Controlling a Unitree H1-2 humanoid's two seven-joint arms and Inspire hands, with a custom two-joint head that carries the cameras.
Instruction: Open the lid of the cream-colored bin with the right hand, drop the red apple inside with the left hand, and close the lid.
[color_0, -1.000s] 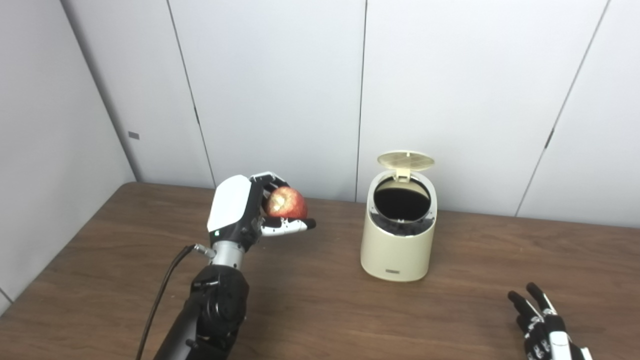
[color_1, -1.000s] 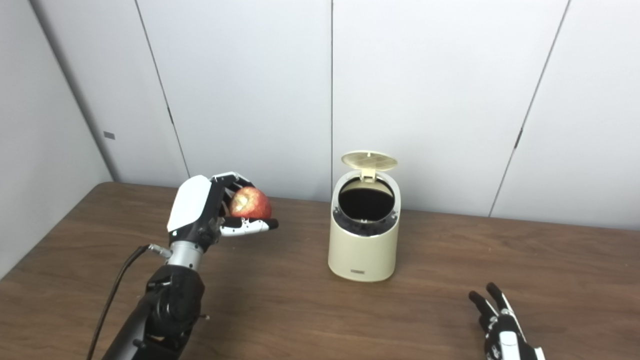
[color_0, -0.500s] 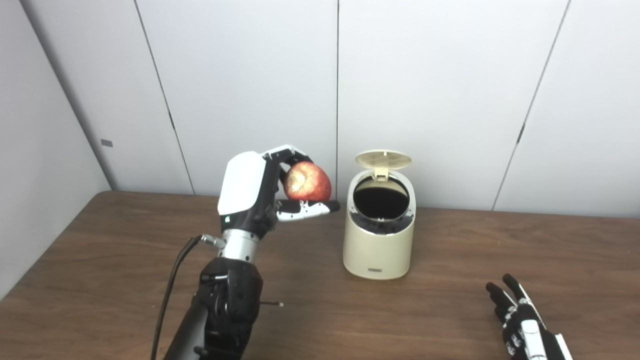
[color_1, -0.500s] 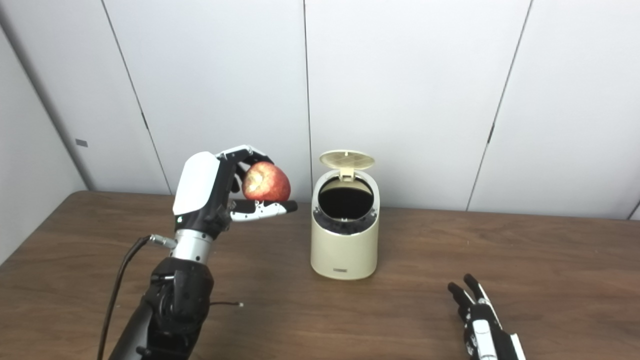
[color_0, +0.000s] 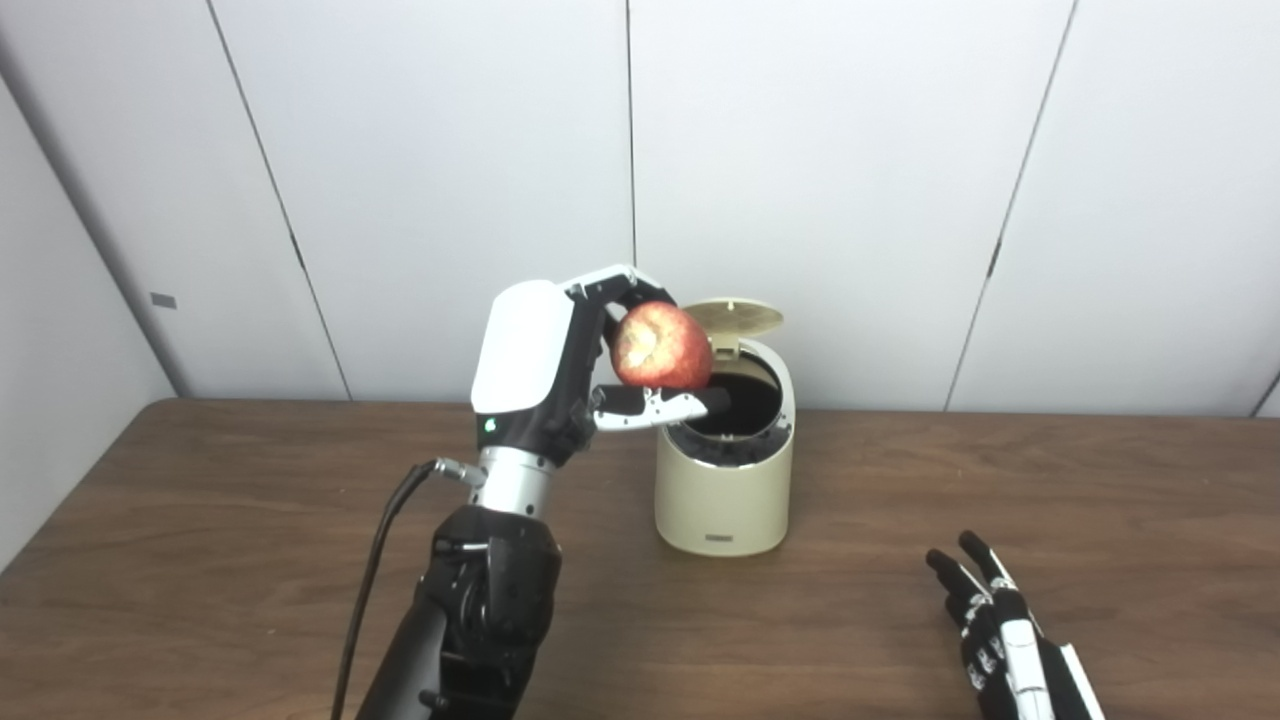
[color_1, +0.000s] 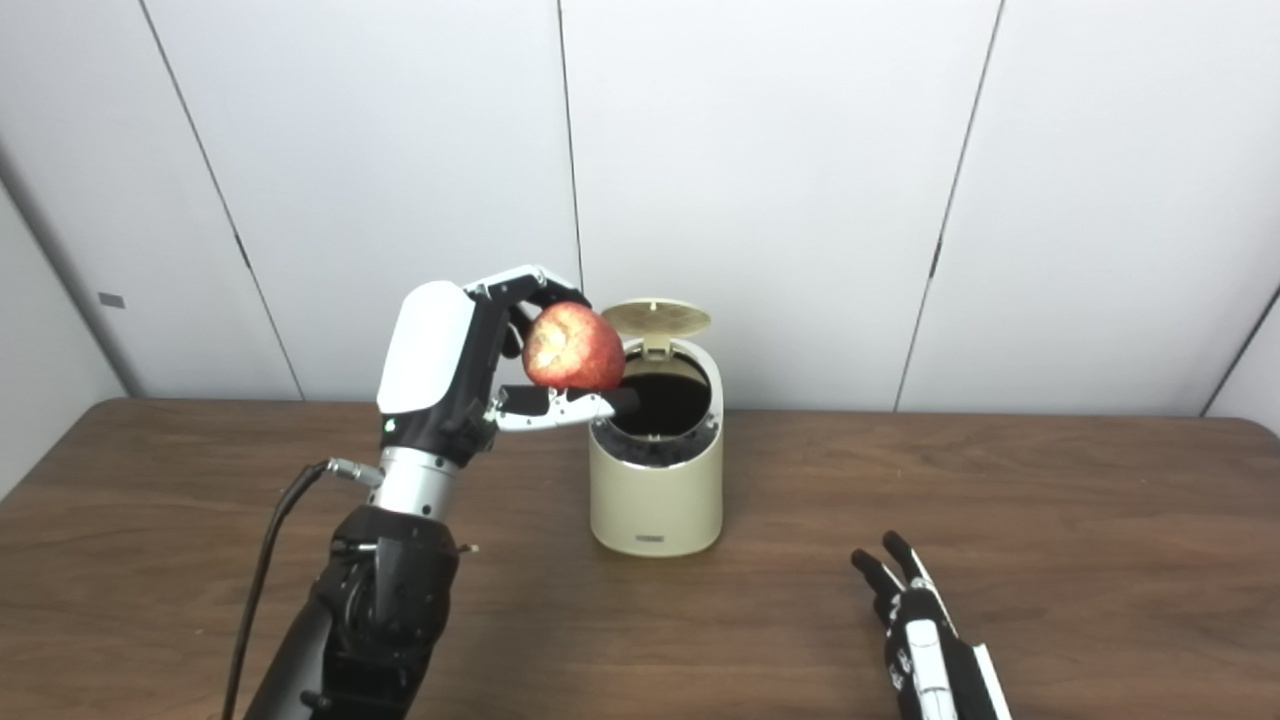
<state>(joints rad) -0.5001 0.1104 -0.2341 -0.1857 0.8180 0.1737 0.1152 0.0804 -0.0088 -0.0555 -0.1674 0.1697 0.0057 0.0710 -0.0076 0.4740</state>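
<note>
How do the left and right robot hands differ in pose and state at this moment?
The left robot hand is raised beside the bin, shut on the red apple; the right robot hand lies low over the table, holding nothing. Left fingers curl; right fingers are spread. Both enter from the bottom edge.

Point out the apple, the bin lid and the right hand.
apple (color_0: 660, 346), left eye view, red front skin.
bin lid (color_0: 738, 316), left eye view, raised underside.
right hand (color_1: 925, 658), right eye view, back of hand.
</note>
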